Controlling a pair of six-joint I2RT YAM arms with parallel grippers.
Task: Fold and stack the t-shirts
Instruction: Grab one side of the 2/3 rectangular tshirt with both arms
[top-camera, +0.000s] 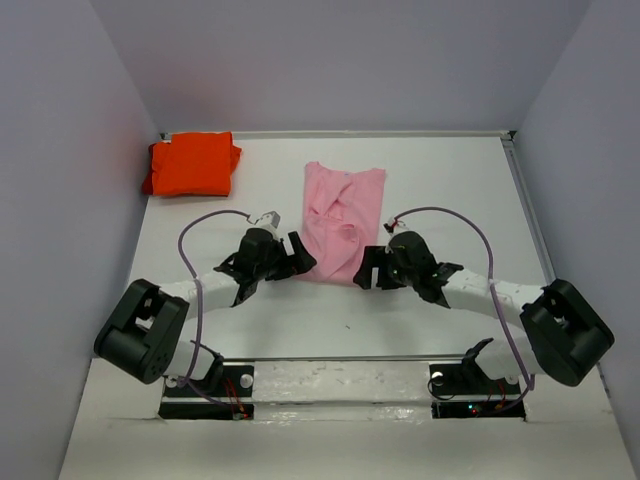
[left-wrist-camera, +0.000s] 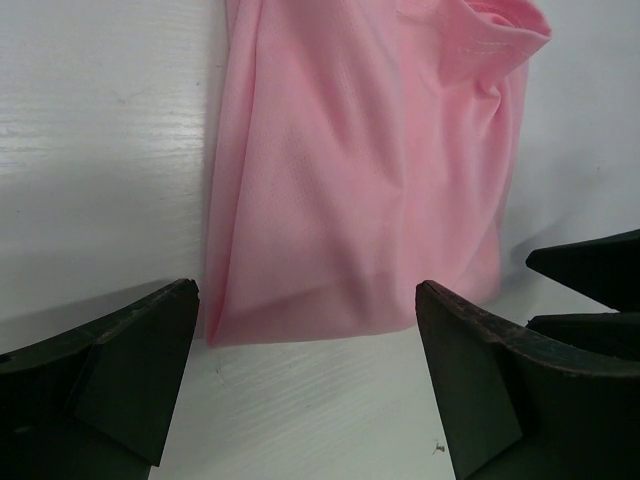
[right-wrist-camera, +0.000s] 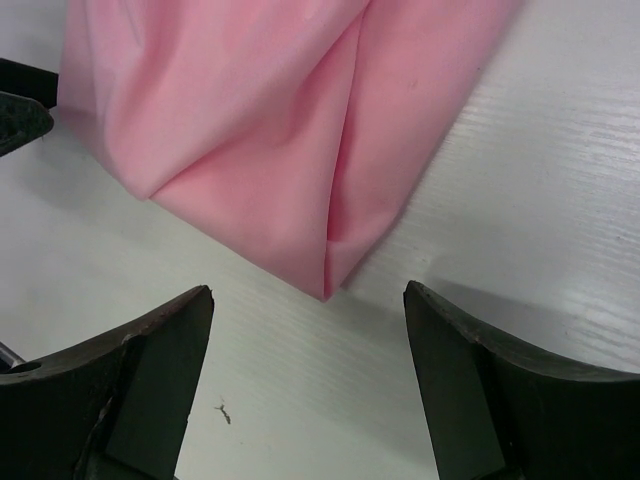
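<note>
Pink soft t-shirt (top-camera: 342, 225), creased narrow strip; left hand (top-camera: 298, 258), right hand (top-camera: 366, 270) wide, empty.

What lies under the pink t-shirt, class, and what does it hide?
The pink t-shirt rests on the white table. Anything beneath its folds is covered and cannot be seen.

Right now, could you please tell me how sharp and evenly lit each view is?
Top external: sharp, evenly lit, faint shadows on the table, orange t-shirt vividly saturated. Left wrist: pink t-shirt crisp, weave visible, dark fingers lacking detail. Right wrist: cloth fold sharp, soft shadow beside a finger.
</note>
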